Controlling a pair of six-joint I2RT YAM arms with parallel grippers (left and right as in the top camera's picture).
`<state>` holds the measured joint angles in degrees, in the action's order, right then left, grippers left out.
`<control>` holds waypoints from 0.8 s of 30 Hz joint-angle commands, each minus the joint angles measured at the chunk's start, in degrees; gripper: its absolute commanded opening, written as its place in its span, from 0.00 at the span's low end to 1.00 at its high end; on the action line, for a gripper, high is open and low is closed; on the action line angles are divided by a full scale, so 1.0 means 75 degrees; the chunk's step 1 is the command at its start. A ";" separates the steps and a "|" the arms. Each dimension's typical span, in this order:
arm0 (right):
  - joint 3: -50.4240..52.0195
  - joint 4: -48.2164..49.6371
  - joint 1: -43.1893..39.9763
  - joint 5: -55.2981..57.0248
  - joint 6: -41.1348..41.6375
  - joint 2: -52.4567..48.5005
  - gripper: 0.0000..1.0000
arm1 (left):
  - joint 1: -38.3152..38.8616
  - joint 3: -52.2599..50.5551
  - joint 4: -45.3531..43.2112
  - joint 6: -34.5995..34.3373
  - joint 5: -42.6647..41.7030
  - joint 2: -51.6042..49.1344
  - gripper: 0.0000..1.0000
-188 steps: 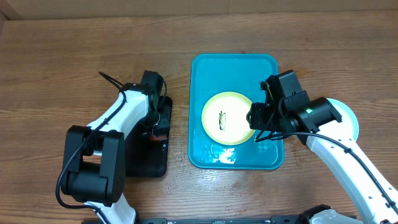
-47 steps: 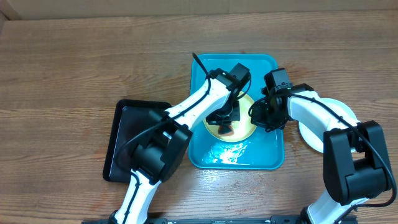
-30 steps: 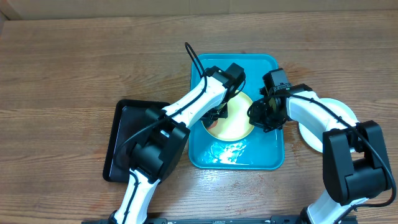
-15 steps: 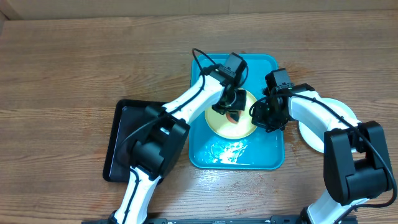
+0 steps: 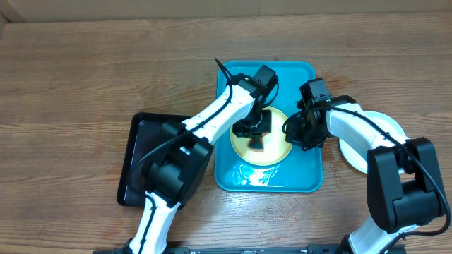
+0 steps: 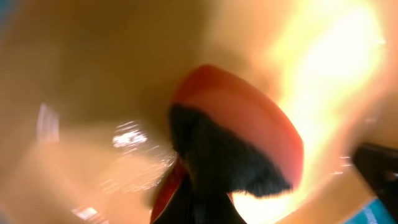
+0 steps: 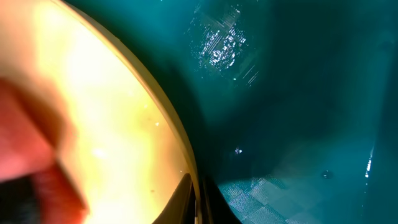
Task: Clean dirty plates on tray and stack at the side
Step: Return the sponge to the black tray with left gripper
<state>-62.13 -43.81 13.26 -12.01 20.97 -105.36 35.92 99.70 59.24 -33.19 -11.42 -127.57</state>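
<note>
Directly below the left gripper [image 5: 256, 134], clamped on a scrubber [image 6: 249, 137], lies the plate [image 5: 244, 147], right gripper [image 5: 291, 134] pinching its rim.

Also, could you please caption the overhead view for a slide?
Left gripper presses a red-and-black wiper onto the yellow plate in the turquoise tray; right gripper grips the plate's rim.

This looks like a robot test room, a kind of lab; a white and black left robot arm [image 5: 219, 113] and a white and black right robot arm [image 5: 360, 123] stand at the near edge of a big brown wooden table [image 5: 63, 77]; on the table lie a large turquoise-blue plastic tray [image 5: 304, 180], a flat black rectangular tray [image 5: 138, 169], a small round yellow-green plate [image 5: 275, 152] and a pale round plate [image 5: 351, 156]; a strip of plain brown card [image 5: 212, 5] runs along the far edge.
</note>
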 commanded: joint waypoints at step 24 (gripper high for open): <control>0.0277 -0.0082 -0.0015 0.0562 0.0006 -0.0195 0.04 | -0.2189 -0.2398 0.2302 0.0029 0.3745 0.4392 0.04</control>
<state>-62.13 -44.03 13.23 -12.03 20.93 -105.36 20.51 89.93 81.06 -33.93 14.68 -93.91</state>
